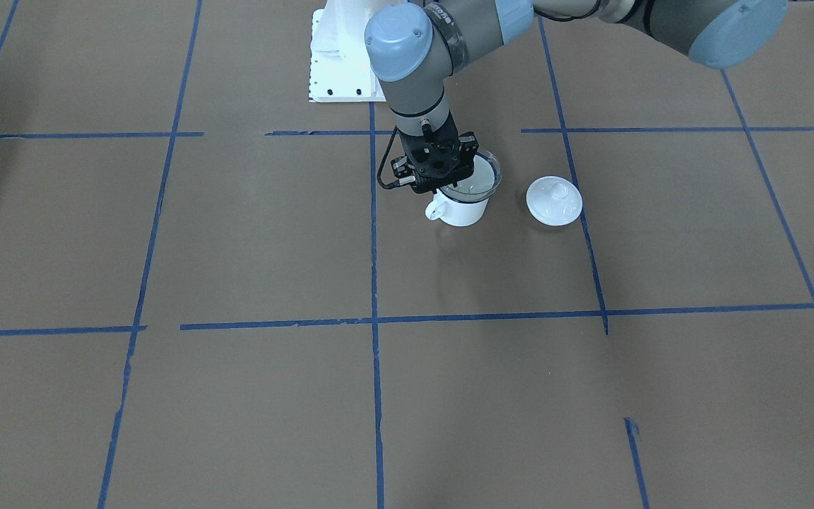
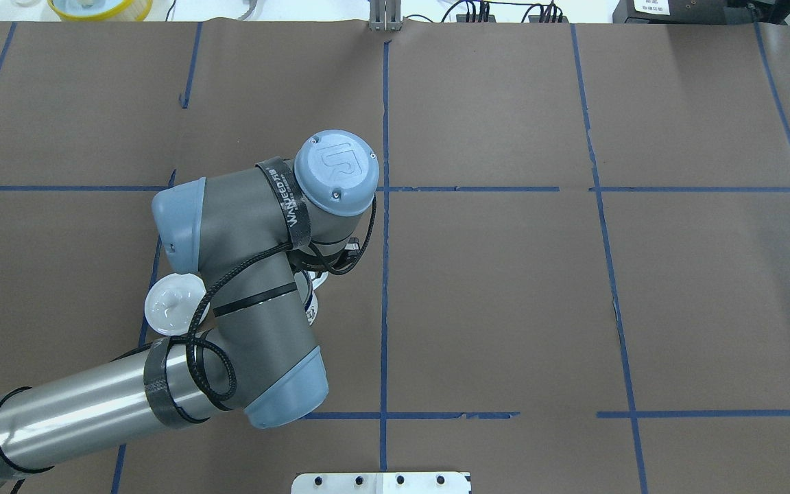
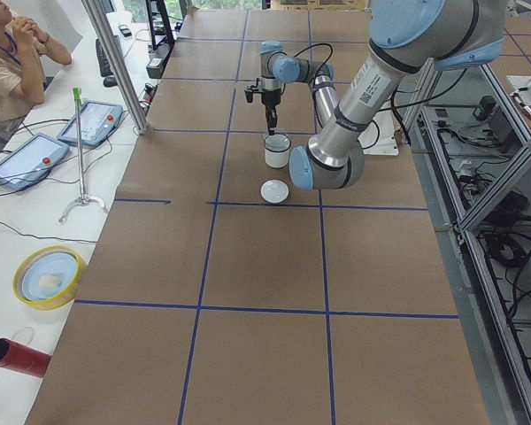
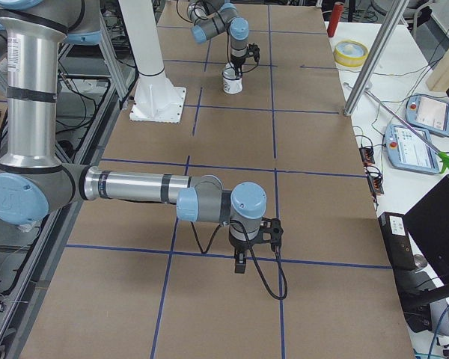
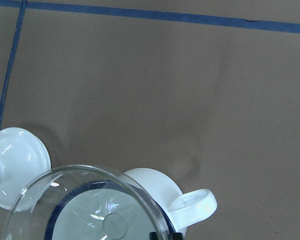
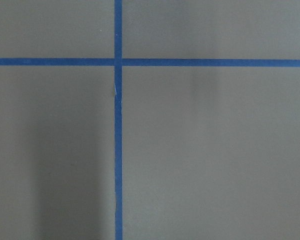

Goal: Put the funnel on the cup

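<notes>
Funnel (image 1: 481,177): clear glossy cone, wide round rim, sits over the white blue-rimmed cup (image 1: 462,211), upper centre of the front view. Left gripper (image 1: 444,185) has let go of its rim. Right gripper (image 4: 240,263): jaws open.

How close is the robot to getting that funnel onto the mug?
Nearly there. The funnel is picked up and sits over the mouth of the mug, spout pointing in. The left end effector has let go of its rim. Whether it already rests on the mug, I cannot tell. Remaining: pull away.
</notes>
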Action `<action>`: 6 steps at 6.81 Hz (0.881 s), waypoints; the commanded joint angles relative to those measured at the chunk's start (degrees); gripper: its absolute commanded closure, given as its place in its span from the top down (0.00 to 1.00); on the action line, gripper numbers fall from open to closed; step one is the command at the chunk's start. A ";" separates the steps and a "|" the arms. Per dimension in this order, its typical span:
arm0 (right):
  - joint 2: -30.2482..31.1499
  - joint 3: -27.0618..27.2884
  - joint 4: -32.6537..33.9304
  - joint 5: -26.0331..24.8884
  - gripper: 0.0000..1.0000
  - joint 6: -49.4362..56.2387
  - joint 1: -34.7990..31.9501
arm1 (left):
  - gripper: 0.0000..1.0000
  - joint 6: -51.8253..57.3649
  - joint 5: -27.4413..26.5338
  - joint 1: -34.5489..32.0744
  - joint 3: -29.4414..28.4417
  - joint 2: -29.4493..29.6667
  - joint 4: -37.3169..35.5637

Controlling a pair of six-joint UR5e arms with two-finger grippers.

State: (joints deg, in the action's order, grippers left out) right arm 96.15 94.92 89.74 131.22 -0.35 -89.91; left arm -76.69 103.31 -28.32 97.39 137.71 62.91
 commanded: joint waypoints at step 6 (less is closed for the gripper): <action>-0.09 0.00 0.00 0.00 1.00 0.00 0.00 | 1.00 41.75 11.04 -21.26 26.09 -18.67 2.03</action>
State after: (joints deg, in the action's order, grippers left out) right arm 96.14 94.92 89.74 131.22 -0.35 -89.91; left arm -49.67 107.16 -41.58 121.49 123.96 63.45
